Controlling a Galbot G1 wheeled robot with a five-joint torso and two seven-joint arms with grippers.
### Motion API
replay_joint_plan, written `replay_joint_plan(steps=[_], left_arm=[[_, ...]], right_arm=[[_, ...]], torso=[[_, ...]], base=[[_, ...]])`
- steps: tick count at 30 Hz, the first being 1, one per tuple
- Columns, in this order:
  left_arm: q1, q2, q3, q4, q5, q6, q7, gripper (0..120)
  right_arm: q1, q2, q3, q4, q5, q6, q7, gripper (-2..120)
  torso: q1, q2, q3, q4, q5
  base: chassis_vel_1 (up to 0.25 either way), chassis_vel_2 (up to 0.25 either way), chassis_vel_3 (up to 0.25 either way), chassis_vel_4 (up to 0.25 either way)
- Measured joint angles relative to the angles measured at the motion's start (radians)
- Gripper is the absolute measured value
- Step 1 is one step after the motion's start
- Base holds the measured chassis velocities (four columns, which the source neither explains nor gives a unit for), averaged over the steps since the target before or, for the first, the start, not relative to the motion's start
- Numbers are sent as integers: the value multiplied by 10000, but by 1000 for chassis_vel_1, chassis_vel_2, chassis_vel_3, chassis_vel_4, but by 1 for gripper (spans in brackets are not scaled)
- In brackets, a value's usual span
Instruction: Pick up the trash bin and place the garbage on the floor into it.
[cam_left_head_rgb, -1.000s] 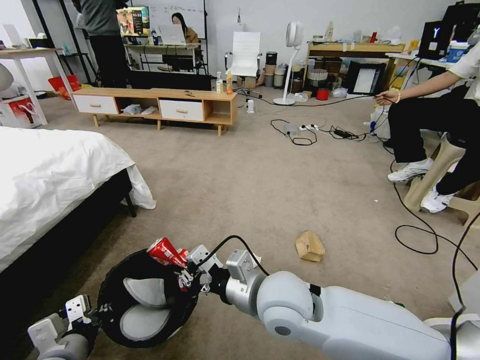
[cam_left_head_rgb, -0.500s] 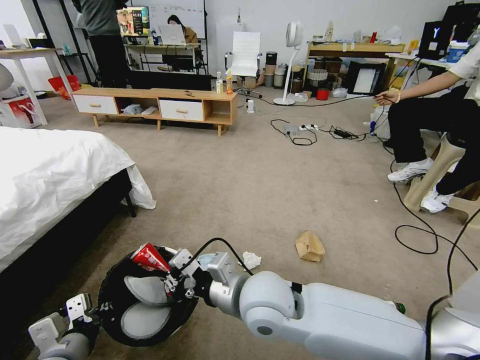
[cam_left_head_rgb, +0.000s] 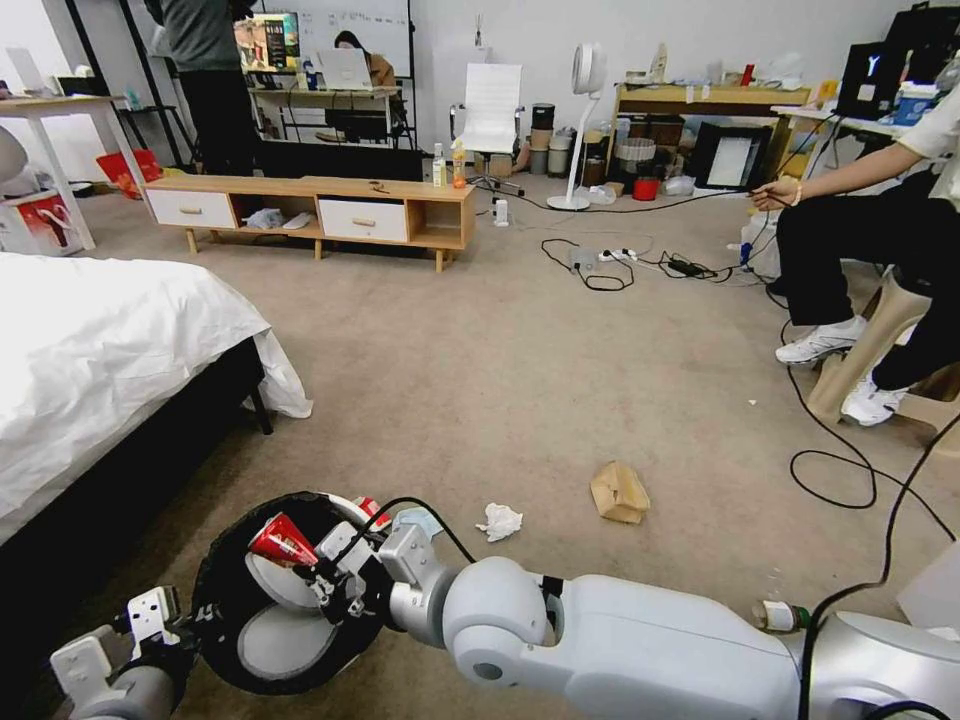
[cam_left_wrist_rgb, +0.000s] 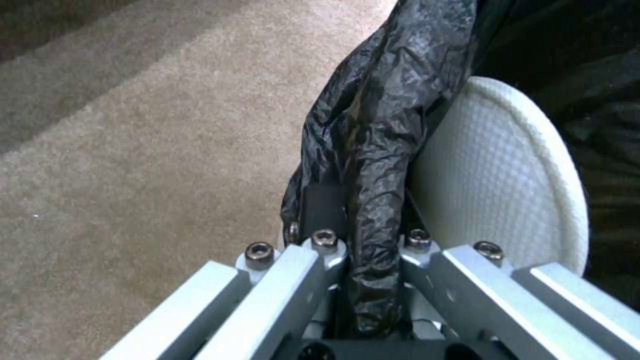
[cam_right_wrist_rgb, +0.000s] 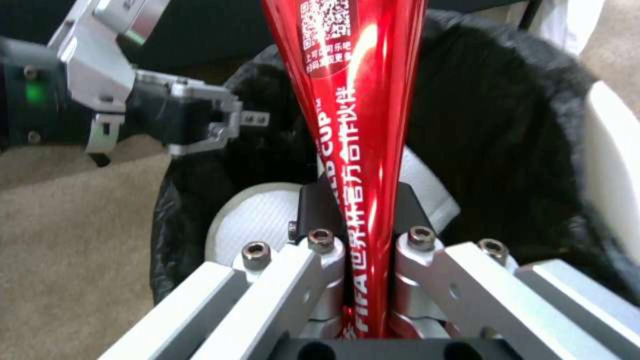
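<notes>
The trash bin (cam_left_head_rgb: 222, 560), lined with a black bag, hangs low at my left, its white flaps (cam_left_wrist_rgb: 493, 175) showing inside. My left gripper (cam_left_head_rgb: 195, 622) is shut on the bin's bagged rim (cam_left_wrist_rgb: 370, 200). My right gripper (cam_left_head_rgb: 322, 580) is shut on a crushed red soda can (cam_left_head_rgb: 282, 541), holding it over the bin's opening (cam_right_wrist_rgb: 360, 125). On the floor (cam_left_head_rgb: 480, 400) lie a white tissue wad (cam_left_head_rgb: 499, 521), a brown paper bag (cam_left_head_rgb: 619, 492), a green-capped bottle (cam_left_head_rgb: 781, 615), a blue mask (cam_left_head_rgb: 415, 518) and a red-white wrapper (cam_left_head_rgb: 372, 508) by the bin.
A bed (cam_left_head_rgb: 100, 350) with a white sheet fills the left side. Black cables (cam_left_head_rgb: 830, 470) loop over the carpet at the right, beside a seated person's feet (cam_left_head_rgb: 820, 342). A low wooden cabinet (cam_left_head_rgb: 310, 210) stands at the back.
My right arm has swung left and down, carrying the red can from the bin's far rim to above its opening. The tissue wad and the bottle have come into sight.
</notes>
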Motion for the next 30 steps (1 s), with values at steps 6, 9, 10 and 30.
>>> replay_joint_plan(steps=[6, 9, 10, 30], left_arm=[[0, -24, 3, -1, -3, 0, 4, 2], [1, -26, 5, -1, -4, 0, 7, 2], [5, -26, 7, -1, -3, 0, 8, 2], [14, -81, 154, 23, 82, 0, 32, 2]], right_arm=[[-96, 133, -156, -122, -26, -31, 43, 4], [-135, 136, -166, -134, -26, -50, 68, 4], [-162, 112, -166, -144, -26, -57, 74, 4], [-678, -179, -121, -517, -313, 13, 6, 4]], torso=[[0, 0, 0, 1, 1], [0, 0, 0, 0, 1], [0, 0, 0, 1, 0], [0, 0, 0, 0, 2]], base=[[0, 0, 0, 0], [0, 0, 0, 0], [0, 0, 0, 0], [0, 0, 0, 0]])
